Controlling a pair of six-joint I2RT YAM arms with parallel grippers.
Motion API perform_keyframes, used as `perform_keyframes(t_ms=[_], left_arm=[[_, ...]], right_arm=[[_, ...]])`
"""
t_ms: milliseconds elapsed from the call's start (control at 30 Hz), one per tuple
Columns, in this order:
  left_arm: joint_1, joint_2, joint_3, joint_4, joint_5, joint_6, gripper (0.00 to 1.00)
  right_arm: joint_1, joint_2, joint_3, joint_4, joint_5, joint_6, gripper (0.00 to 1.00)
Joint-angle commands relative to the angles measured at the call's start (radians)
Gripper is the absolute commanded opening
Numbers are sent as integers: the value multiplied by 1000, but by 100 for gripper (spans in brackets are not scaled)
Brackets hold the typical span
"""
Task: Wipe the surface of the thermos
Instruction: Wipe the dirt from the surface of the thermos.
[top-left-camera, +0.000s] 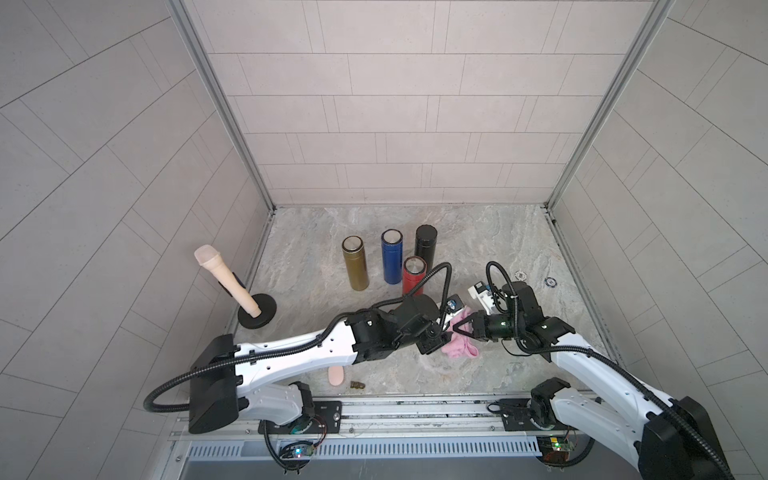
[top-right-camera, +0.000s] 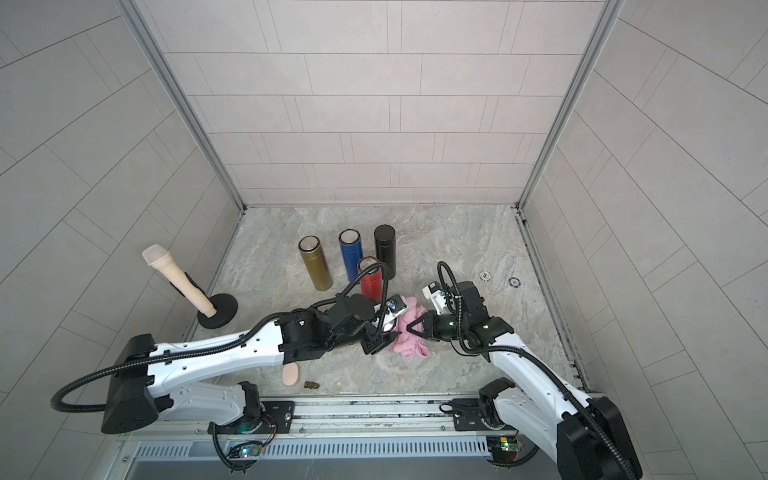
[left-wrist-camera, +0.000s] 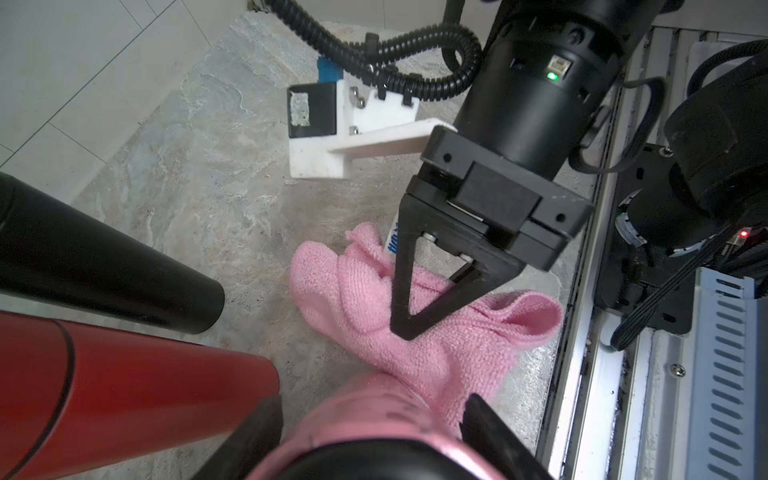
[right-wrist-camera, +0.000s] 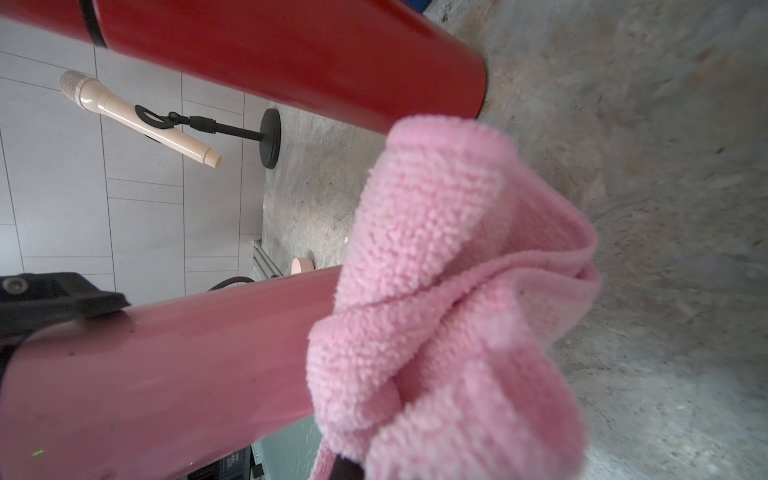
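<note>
left end effector (left-wrist-camera: 372, 409) is clamping the stiff, likely slippery pink thermos (right-wrist-camera: 166, 361); right end effector (left-wrist-camera: 409, 328) is pinching the soft cloth (left-wrist-camera: 457, 357).

red thermos (top-left-camera: 411, 279) stands close behind the cloth (top-left-camera: 459, 351); far floor (top-left-camera: 478, 232) open

A glossy pink thermos (right-wrist-camera: 166, 374) is sitting roughly upright in the closed left hand (left-wrist-camera: 374, 440), gripped across its body. A fluffy pink microfibre cloth (left-wrist-camera: 415, 332), bunched into soft folds, is pressing against the thermos's lower end, pinched in the closed right hand (left-wrist-camera: 405, 328) above the marbled worktop (top-left-camera: 311, 257).
</note>
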Motion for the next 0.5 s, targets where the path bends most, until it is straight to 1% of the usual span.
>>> perform_keyframes(t_ms=[0, 67, 167, 200, 300, 467], left_arm=[[18, -50, 14, 129, 49, 16, 0], [29, -53, 16, 120, 87, 8, 0], [50, -45, 24, 101, 151, -9, 0], [61, -41, 33, 83, 190, -16, 0], [83, -37, 46, 39, 253, -21, 0], [96, -29, 46, -12, 275, -11, 0]], right_arm=[[1, 23, 16, -29, -8, -62, 0], [7, 38, 34, -81, 30, -99, 0], [18, 43, 44, -64, 11, -105, 0], [25, 29, 44, -44, -7, -100, 0], [27, -33, 63, -26, -57, -86, 0], [27, -161, 119, 5, -108, -13, 0]])
